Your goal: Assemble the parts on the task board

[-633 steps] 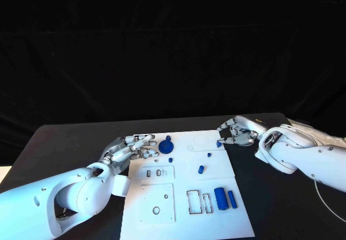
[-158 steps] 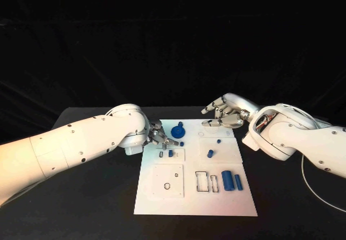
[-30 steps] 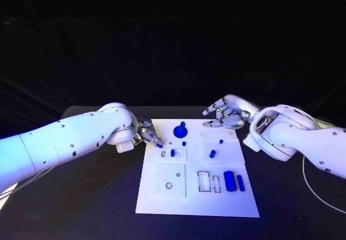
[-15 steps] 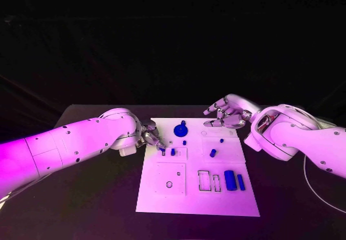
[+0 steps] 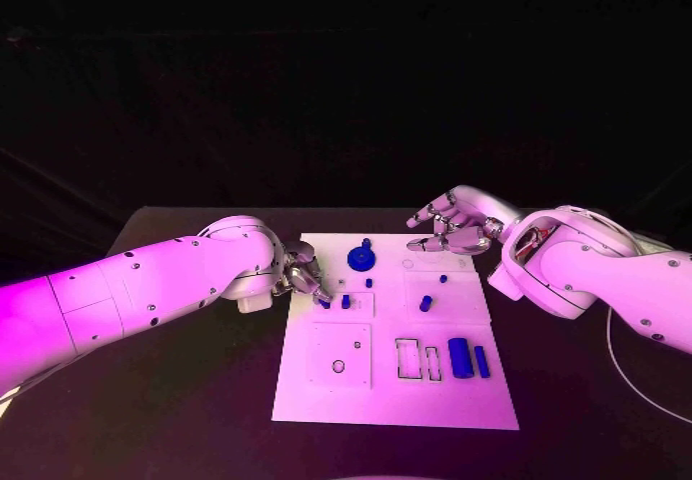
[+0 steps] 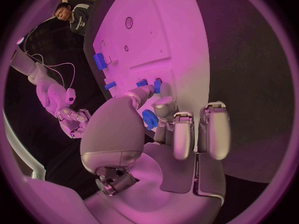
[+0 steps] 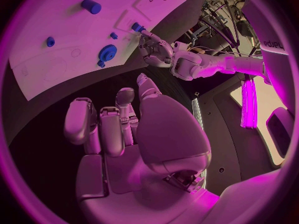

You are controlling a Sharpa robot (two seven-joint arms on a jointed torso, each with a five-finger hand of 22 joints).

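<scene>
Board point(image 5: 397, 400) lay white at mid-worktop point(image 5: 188, 400), long axis running away from you. Your left hand point(image 5: 306, 279) sat at the board's left edge, fingertips down on a small blue part point(image 5: 326, 303) beside a second blue part point(image 5: 346, 300); whether it pinched the piece I cannot tell. Your right hand point(image 5: 451, 230) hovered over the far right corner, fingers apart, holding nothing. Blue gear point(image 5: 361, 261) lay near the far edge; blue cylinder point(image 5: 460, 357) lay on the near right.
</scene>
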